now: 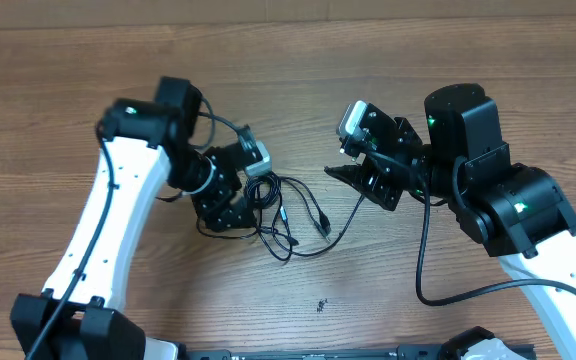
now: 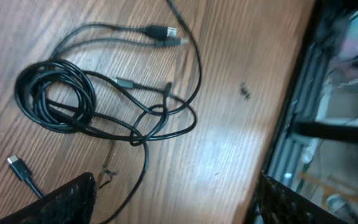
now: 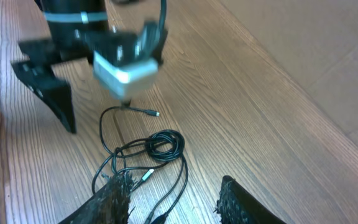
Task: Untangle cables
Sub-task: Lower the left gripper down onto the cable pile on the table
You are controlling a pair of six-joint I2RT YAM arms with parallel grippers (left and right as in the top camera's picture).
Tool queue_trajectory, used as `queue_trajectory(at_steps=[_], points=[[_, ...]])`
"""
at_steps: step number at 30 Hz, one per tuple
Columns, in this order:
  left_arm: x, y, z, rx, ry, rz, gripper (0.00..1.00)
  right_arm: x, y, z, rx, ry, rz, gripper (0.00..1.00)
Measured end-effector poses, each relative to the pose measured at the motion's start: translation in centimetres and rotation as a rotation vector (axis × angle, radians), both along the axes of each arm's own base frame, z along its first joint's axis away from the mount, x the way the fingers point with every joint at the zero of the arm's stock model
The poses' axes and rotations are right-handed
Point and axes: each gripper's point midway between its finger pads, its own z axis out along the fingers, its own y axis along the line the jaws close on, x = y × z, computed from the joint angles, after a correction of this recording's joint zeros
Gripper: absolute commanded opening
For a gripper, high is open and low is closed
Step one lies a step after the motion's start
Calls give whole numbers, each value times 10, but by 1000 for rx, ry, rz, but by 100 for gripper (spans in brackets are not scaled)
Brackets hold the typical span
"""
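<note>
Loosely knotted, the black cables [image 1: 282, 212] lay on the wooden table [image 1: 388, 60]. Flanking the cables, my left gripper [image 2: 173, 202] and right gripper [image 3: 176, 199] stood spread and empty. I judged that a finger catching a stray loop would tighten the knot.

Overhead stares down at a slant on part of the table [image 1: 288, 100]. Both wrist cameras come in low, close and tilted from opposite sides, sharing the cables [image 2: 23, 93].

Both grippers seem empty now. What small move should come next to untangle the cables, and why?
Probably lower the left gripper onto the coil and close on it. Both it and the right gripper stand open, and the cables lie on the table with strands crossing beside the coil; an anchored coil would let one strand be pulled free.
</note>
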Motion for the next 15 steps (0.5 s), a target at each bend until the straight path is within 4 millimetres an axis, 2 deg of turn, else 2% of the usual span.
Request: queue_trajectory(at_steps=[3,5,7,11,12,15], points=[[-2,-4,-22,58,-26,-53,84,0,0,0,0,2,-1,45],[-1,-6,-35,101,-57,-87,95,0,0,0,0,2,-1,45],[1,-7,-48,151,-93,-127,100,0,0,0,0,2,-1,45],[11,-4,-61,220,-163,-152,97,0,0,0,0,3,-2,45],[13,-2,-62,232,-174,-152,100,0,0,0,0,3,-2,45],[21,1,-64,256,-209,-151,100,0,0,0,0,2,-1,45]])
